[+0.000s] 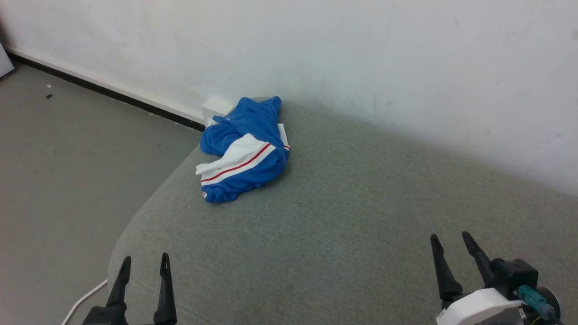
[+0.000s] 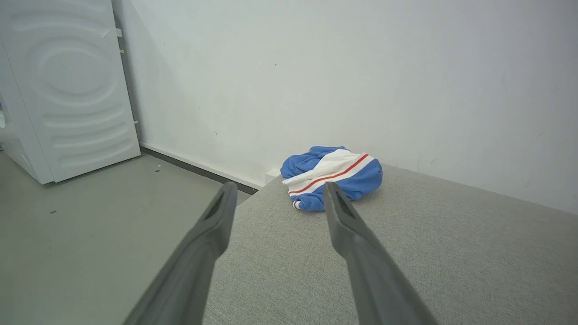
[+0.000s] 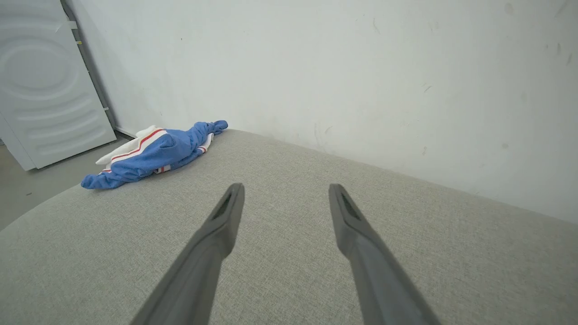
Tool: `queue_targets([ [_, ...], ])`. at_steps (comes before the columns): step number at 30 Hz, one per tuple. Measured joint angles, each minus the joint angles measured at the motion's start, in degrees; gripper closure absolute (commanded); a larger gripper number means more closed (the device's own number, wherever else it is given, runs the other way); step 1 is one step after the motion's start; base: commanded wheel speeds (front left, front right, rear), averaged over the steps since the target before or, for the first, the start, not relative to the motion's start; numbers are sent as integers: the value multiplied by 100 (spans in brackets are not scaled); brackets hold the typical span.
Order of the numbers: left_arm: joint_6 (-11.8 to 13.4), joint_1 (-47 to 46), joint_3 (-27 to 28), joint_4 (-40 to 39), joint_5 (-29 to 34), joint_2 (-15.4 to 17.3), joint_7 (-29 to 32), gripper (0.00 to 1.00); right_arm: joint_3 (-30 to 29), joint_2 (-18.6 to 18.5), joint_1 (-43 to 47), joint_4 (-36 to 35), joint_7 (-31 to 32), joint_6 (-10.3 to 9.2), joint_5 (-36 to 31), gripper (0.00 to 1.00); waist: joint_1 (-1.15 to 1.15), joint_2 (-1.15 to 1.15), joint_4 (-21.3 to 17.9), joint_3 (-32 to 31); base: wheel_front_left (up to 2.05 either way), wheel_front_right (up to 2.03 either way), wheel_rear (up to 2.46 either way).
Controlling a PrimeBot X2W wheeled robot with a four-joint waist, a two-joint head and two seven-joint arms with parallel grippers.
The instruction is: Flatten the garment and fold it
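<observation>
Near the wall (image 1: 361, 54), the garment (image 1: 244, 149) lies crumpled, left and right jaws gaping empty

Domestic laundry area: a white washer (image 2: 67, 90) stands by a plain white wall (image 2: 361, 67), near a fabric-covered counter (image 1: 361, 225) bearing a crumpled garment (image 1: 244, 149).

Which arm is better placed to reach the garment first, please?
Probably the left: the garment lies at the far left corner of the grey surface, more in line with the open left gripper than the right gripper.
</observation>
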Motion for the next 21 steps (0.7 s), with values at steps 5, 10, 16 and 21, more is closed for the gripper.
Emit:
queue_targets([
  [5,3,70,1,-3,-40,3,-64,0,-4,0,0,94,-51,0,34,0,0,0,125,4,0,0,0],
  [10,37,70,7,-4,-41,14,-66,0,0,2,0,125,-80,0,41,0,0,0,133,23,0,0,0],
  [16,38,70,4,-2,-125,12,-66,0,-7,2,1,126,-80,0,38,0,0,0,121,22,0,0,0],
  [21,24,0,21,-220,-701,-34,-66,0,-47,2,9,111,-80,0,19,0,0,0,137,64,0,0,0],
])
